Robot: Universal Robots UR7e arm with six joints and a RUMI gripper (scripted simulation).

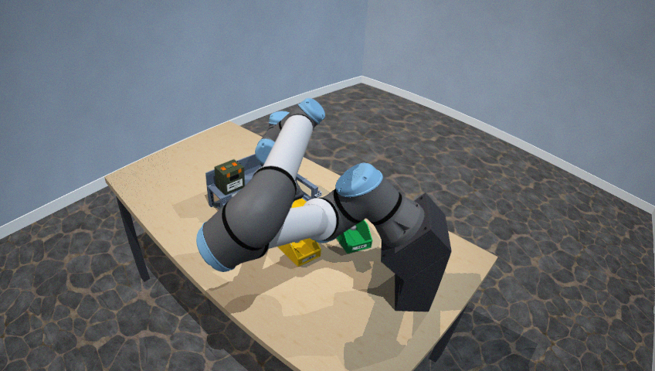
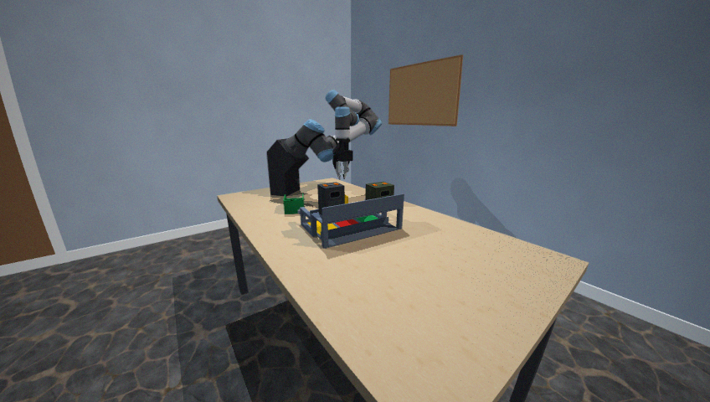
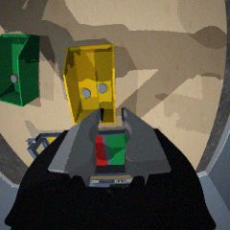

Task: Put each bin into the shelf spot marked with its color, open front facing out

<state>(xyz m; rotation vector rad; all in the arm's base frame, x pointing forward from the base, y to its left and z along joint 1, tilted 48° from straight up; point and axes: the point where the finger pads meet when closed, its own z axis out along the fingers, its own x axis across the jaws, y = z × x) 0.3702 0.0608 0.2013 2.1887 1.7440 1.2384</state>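
The yellow bin (image 1: 307, 256) (image 3: 91, 62) stands on the table with two round grey parts in it. The green bin (image 1: 356, 243) (image 2: 294, 205) (image 3: 30, 77) stands beside it with a grey part visible inside. The grey-blue shelf (image 2: 363, 208) has a yellow mark (image 2: 326, 227), a red mark (image 2: 345, 224) (image 3: 101, 152) and a green mark (image 2: 370, 219) (image 3: 116, 148). My gripper (image 2: 342, 177) (image 3: 112, 108) is slightly open, with nothing between its fingertips. It hangs above the table, near the yellow bin's end in the wrist view. The top view hides the gripper behind the arm.
A dark box (image 2: 331, 197) and an olive box (image 1: 229, 177) (image 2: 379, 191) with orange details stand high at the shelf, over its marked level. The shelf's low upper board and end posts frame the marked spots. The arm's black base stands on the table near the green bin.
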